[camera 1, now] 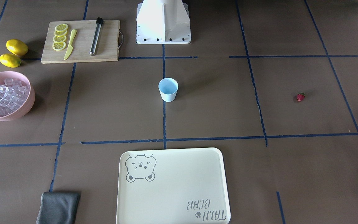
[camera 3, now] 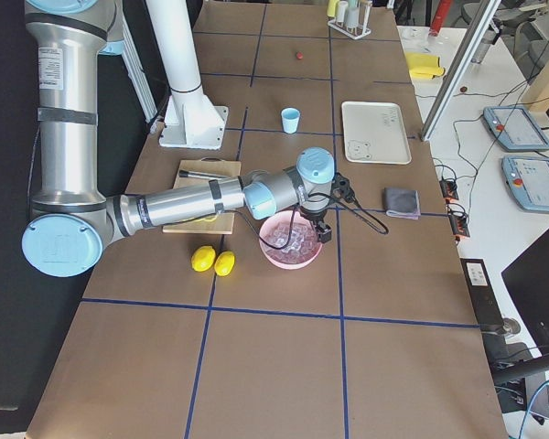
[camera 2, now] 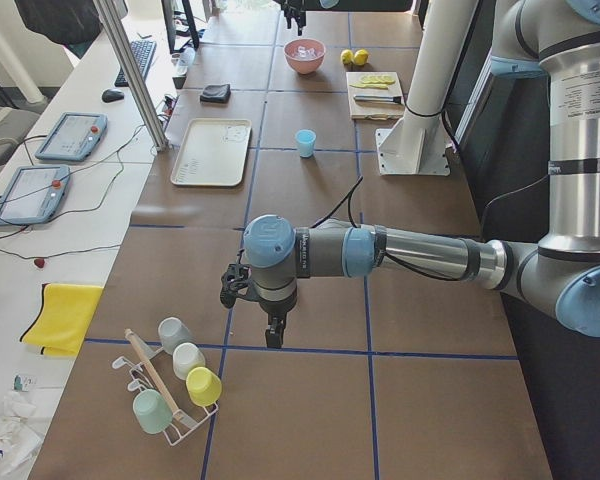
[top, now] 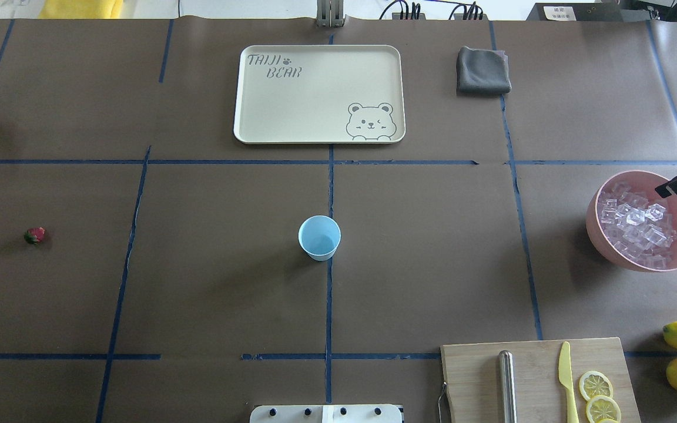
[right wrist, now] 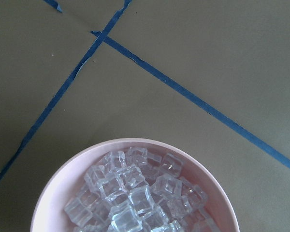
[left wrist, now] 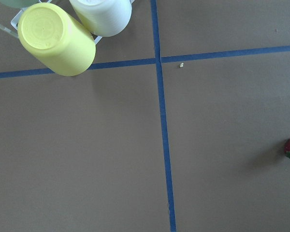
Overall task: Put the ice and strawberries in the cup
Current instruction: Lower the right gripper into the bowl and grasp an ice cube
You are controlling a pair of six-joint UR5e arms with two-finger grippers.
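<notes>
Jaws of the right gripper (top: 670, 188) hang over the rim of the pink bowl (top: 592, 226) of ice (top: 635, 226), by the bench's right edge; they are wide open. The left gripper (camera 2: 273, 338) is by the left edge near the strawberry (top: 34, 235); how open, I cannot tell.

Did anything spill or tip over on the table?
No, nothing stands out. The ice sits all inside the pink bowl, with none seen on the table. The cup stands upright and empty. The strawberry just lies alone on the bare table, far from the cup.
</notes>
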